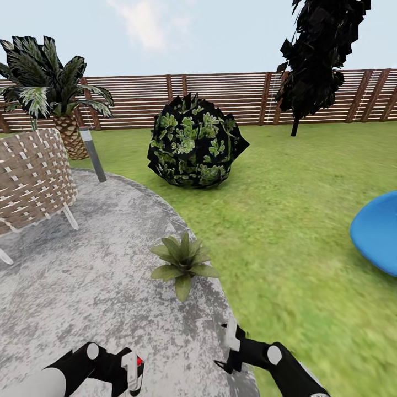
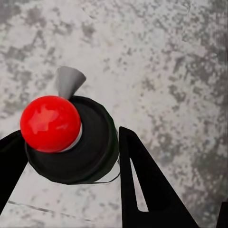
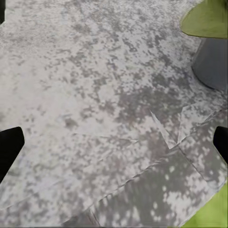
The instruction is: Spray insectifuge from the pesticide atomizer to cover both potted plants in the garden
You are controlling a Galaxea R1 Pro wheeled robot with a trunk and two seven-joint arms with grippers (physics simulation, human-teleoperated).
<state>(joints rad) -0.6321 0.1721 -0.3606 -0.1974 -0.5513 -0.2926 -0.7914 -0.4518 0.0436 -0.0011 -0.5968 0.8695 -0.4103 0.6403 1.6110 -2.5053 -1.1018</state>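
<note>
The pesticide atomizer (image 1: 134, 365) is held at the bottom left of the head view, with my left gripper (image 1: 125, 370) shut on it. From the left wrist, the atomizer (image 2: 71, 142) shows from above: dark green body, red ball top, grey nozzle, with black fingers (image 2: 142, 185) on both sides. One potted plant (image 1: 182, 262), a low rosette of pointed leaves, stands on the patio edge ahead of both grippers. Its grey pot (image 3: 213, 61) appears in the right wrist view. My right gripper (image 1: 223, 346) is open and holds nothing. The second potted plant is out of view.
The round grey patio (image 1: 82, 275) meets the lawn (image 1: 286, 220) on the right. A wicker chair (image 1: 33, 176) and a grey bollard lamp (image 1: 92, 154) stand at the left, with a palm (image 1: 49, 88) behind. A big bush (image 1: 196, 143), a blue object (image 1: 380, 231) and the fence (image 1: 231, 96) lie beyond.
</note>
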